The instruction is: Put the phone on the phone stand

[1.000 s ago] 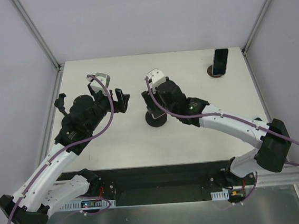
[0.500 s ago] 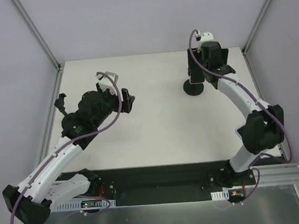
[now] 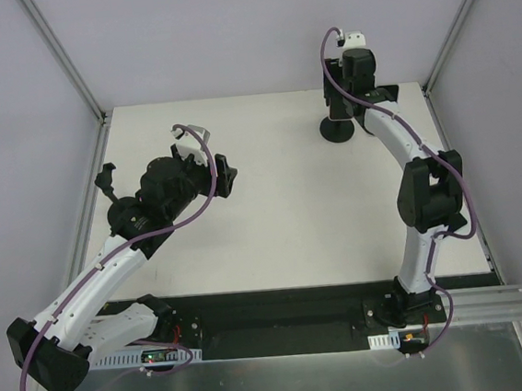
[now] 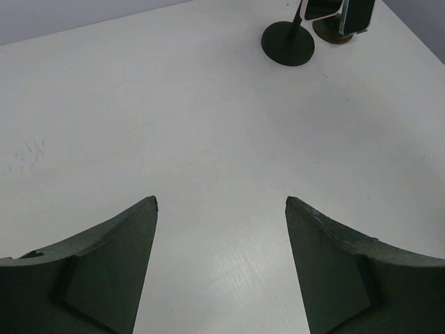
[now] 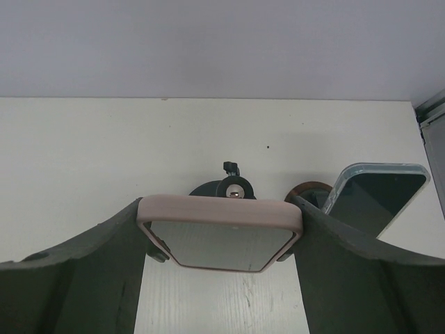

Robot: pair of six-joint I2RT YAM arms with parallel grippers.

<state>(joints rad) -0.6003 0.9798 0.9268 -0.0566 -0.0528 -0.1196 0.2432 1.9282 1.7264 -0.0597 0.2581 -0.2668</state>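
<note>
A phone [image 5: 219, 243] in a pink case stands between the fingers of my right gripper [image 5: 219, 202], which is shut on its two sides. Small black clips show at its lower corners. Right behind it is the head of the black phone stand [image 5: 234, 186]. From above, the right gripper [image 3: 344, 95] hovers at the far right of the table over the stand's round base [image 3: 337, 130]. My left gripper [image 4: 221, 202] is open with only bare table between its fingers, left of the middle [image 3: 204, 162]. The stand [image 4: 288, 43] also shows far off in the left wrist view.
A second phone [image 5: 375, 198] in a clear case leans on a small brown stand [image 5: 309, 189] just right of the black one, near the far right corner. Metal frame posts [image 3: 63, 57] rise at the table's back corners.
My right arm has swung from the table's middle to the far right, with the phone and black stand moving along. The left gripper has shifted slightly right.
</note>
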